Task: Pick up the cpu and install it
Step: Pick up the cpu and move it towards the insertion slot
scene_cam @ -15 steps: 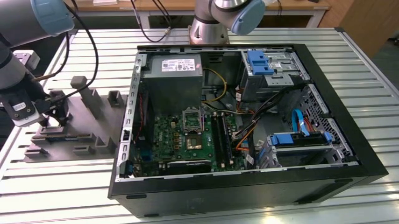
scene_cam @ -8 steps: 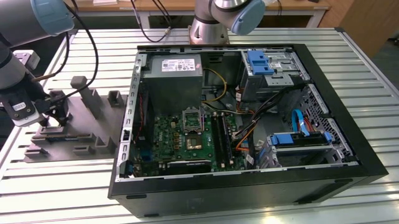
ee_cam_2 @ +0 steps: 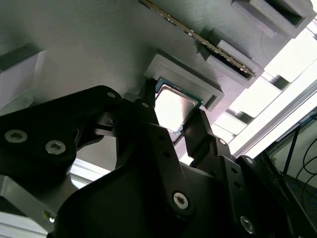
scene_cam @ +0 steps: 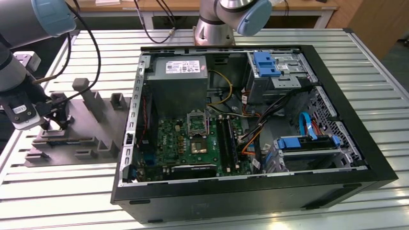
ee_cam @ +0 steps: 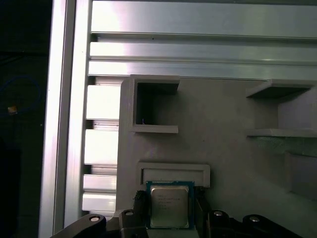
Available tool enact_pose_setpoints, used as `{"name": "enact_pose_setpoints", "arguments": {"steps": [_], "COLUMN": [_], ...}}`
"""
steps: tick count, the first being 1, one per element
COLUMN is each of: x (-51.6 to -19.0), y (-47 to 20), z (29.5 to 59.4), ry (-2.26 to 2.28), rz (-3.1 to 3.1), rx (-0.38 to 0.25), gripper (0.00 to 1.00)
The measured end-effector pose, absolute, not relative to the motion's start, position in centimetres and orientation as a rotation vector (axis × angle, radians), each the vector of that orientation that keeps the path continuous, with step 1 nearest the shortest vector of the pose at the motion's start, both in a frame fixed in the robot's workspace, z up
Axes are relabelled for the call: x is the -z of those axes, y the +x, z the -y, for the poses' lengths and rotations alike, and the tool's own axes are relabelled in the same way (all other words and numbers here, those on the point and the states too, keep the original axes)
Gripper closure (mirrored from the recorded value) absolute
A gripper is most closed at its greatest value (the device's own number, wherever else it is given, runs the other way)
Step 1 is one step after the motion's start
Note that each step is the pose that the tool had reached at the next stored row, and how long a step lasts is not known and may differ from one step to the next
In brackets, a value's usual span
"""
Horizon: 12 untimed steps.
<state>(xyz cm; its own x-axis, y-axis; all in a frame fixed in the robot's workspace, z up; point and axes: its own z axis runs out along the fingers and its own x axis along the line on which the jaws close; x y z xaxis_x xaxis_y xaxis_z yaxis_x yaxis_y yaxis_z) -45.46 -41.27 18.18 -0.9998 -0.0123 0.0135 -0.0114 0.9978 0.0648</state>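
Observation:
The cpu (ee_cam: 170,207), a small square chip with a pale metal top and a dark rim, sits at a raised pocket of the grey fixture plate (ee_cam: 223,134). My gripper (ee_cam: 170,210) straddles it, with a black finger pressed against each of two opposite edges. In the second wrist view the cpu (ee_cam_2: 174,105) shows bright between the fingers (ee_cam_2: 148,111). In the exterior view the gripper (scene_cam: 48,125) is low over the fixture plate (scene_cam: 83,139), at that view's left. The black metal-framed socket (scene_cam: 197,122) lies on the green board inside the open computer case (scene_cam: 332,143).
The fixture plate carries several upright grey holders (scene_cam: 86,93) close to my gripper. A thin memory stick (ee_cam_2: 198,34) stands in a slot nearby. A grey power supply box (scene_cam: 177,86), cables (scene_cam: 255,129) and blue-tabbed drive bays (scene_cam: 300,143) crowd the case. A second arm's base (scene_cam: 214,28) stands behind it.

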Motion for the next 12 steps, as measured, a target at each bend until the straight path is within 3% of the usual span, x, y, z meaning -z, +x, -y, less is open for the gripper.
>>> {"name": "enact_pose_setpoints", "arguments": {"steps": [12], "x": [-18.97], "y": [-45.46], "z": [41.27], "ry": [0.019], "rz": [3.126], "rx": [0.101], "gripper": [0.53]}}
